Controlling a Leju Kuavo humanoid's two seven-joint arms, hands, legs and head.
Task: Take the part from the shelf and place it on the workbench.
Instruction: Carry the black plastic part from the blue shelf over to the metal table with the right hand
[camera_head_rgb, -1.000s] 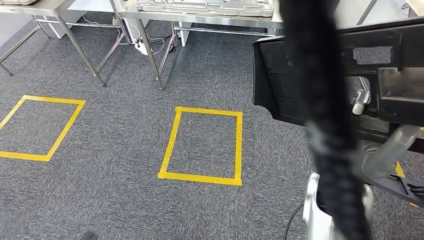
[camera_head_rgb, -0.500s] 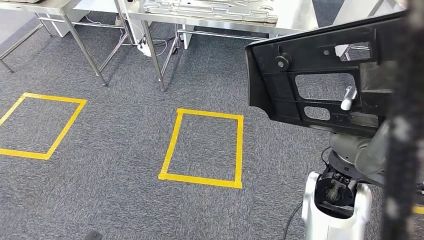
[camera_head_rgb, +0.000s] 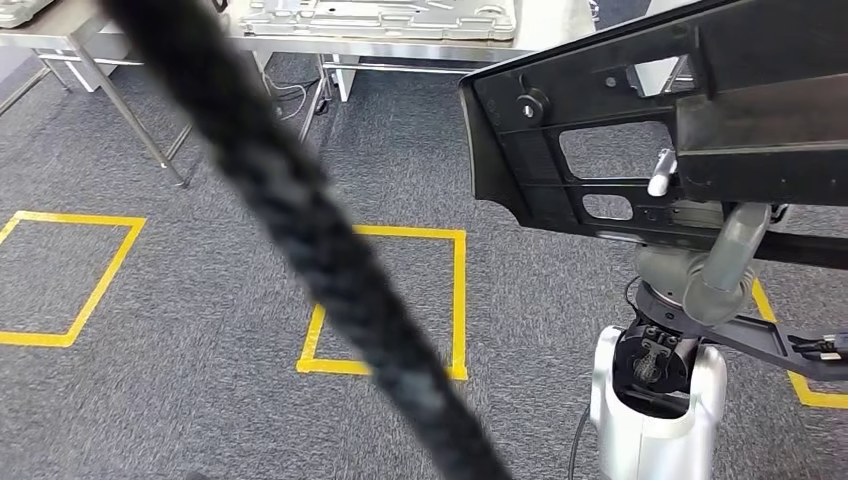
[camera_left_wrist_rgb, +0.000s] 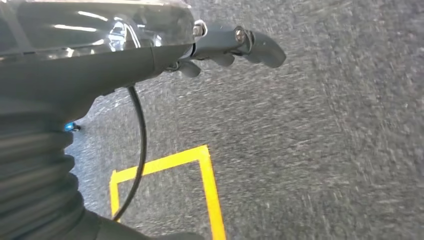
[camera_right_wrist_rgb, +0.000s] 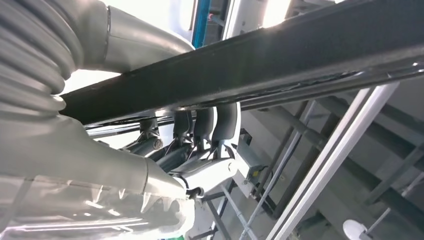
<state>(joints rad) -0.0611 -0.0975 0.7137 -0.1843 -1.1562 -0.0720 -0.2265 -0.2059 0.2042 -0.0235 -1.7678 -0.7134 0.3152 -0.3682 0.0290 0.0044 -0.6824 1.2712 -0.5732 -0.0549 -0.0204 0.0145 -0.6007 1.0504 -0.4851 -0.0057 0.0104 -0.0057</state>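
One flat black part (camera_head_rgb: 600, 150) with cutouts, gripped by right hand (camera_right_wrist_rgb: 200, 130).

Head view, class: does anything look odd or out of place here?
A thick black braided cable slants across the head view, blurred and close to the lens, hiding part of the carpet. Otherwise the right hand holds the black panel part aloft, nothing damaged.

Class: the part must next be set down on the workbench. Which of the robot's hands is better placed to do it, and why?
The right hand: its fingers already grip the black part. The left hand hangs over the carpet, holding nothing. The workbench stands ahead.
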